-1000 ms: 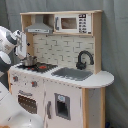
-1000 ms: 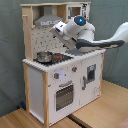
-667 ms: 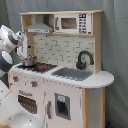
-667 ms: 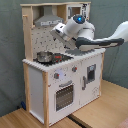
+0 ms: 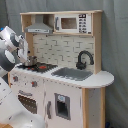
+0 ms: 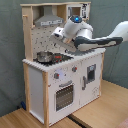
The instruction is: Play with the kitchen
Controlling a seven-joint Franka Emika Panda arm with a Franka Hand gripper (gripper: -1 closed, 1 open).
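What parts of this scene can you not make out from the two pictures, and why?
- Sink and faucet: in the second exterior view, hidden behind the robot arm.
- Gripper: fingers not shown clearly in either view.
- Inside the pot: too small in both exterior views.
- Microwave: in the second exterior view, partly hidden by the robot arm.

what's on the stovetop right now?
A small metal pot sits on the black stovetop at its outer end, next to a red burner patch. The pot's contents aren't visible. The arm covers the sink end in the second exterior view.
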